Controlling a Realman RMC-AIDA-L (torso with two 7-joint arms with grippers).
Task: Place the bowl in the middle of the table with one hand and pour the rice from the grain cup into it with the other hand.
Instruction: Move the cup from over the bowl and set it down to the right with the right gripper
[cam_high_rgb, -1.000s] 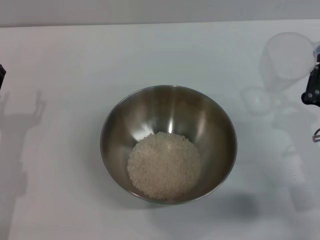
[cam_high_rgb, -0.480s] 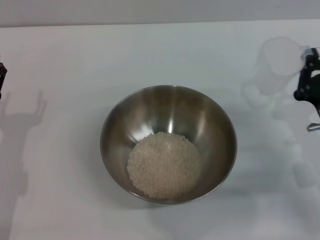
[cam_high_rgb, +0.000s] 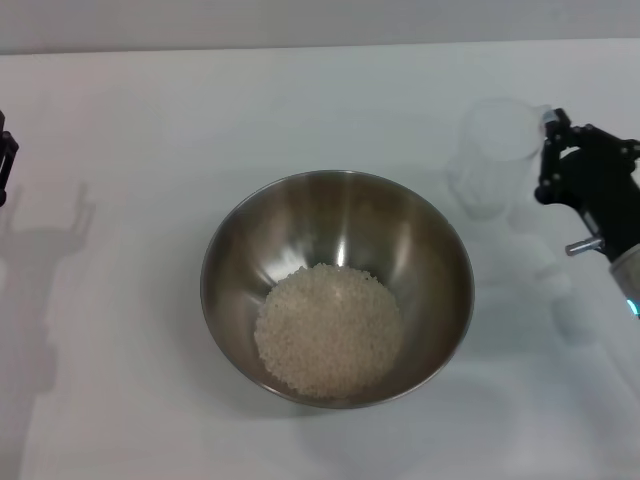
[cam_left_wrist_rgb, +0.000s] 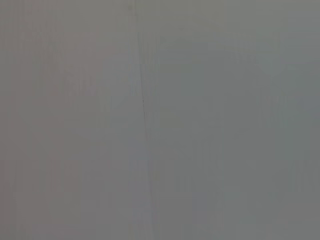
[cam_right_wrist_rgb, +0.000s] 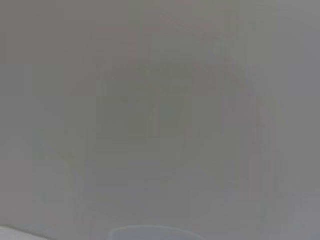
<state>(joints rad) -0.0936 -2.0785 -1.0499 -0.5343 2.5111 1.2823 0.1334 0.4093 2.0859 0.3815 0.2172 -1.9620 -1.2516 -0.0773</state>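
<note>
- White table (cam_high_rgb: 120, 400) carries the bowl (cam_high_rgb: 440, 250) at its middle, rice (cam_high_rgb: 328, 330) heaped inside.
- Right gripper (cam_high_rgb: 548, 150) clamps the upright cup (cam_high_rgb: 492, 160).
- Left gripper (cam_high_rgb: 5, 160) at the edge; fingers' spread unclear.

Steel bowl (cam_high_rgb: 230, 260), off-white rice (cam_high_rgb: 328, 330).

White bench (cam_high_rgb: 120, 350), plain, unmarked. Steel bowl (cam_high_rgb: 240, 240) sits at middle, heap of rice (cam_high_rgb: 328, 330) inside. Clear grain cup (cam_high_rgb: 492, 160) upright at far right of bowl, apart from it; whether base rests on bench, cannot tell. Soft shadows at both sides.
</note>
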